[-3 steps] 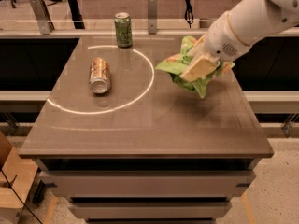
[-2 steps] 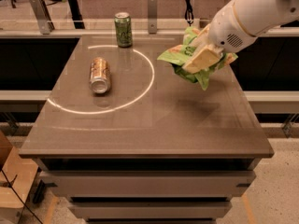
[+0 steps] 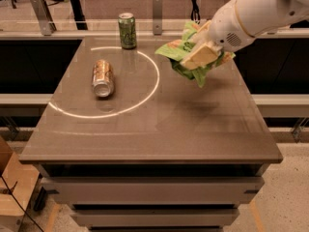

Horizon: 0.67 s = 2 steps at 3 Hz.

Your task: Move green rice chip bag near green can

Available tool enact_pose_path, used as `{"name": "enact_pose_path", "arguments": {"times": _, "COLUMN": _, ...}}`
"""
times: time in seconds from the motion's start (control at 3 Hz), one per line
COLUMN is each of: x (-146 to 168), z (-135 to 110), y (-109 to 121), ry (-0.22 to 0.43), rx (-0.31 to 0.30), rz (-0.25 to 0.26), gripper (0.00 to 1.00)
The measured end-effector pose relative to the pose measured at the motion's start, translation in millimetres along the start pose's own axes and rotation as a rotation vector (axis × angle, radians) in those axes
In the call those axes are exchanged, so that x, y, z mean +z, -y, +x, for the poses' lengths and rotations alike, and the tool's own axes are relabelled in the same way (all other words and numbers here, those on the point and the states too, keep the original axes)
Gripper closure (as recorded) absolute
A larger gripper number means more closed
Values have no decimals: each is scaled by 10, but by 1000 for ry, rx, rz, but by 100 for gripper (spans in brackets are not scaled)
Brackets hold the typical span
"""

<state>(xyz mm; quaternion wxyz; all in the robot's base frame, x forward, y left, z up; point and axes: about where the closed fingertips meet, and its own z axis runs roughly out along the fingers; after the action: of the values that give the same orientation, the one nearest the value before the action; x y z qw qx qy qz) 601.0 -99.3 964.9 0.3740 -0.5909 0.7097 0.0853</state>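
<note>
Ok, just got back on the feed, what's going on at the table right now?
The arm's gripper is shut on the green chip bag and holds it in the air above the right side of the table. The green can stands upright at the far edge, left of the bag and apart from it. A copper can lies on its side on the left. The bag is not yet set down.

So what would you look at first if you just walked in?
First, the big white arm reaching in from the right, with its gripper shut on the crinkly green bag above the table's back right part. Next, the bright ring of light on the left, with a copper can lying on its side inside it. The green can stands upright at the back edge.
</note>
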Motion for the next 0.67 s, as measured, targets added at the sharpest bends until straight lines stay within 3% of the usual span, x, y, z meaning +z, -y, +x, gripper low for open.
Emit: {"name": "enact_pose_path", "arguments": {"times": 0.67, "x": 643, "z": -514, "y": 583, "ry": 225, "rx": -52, "rz": 41, "gripper": 100}}
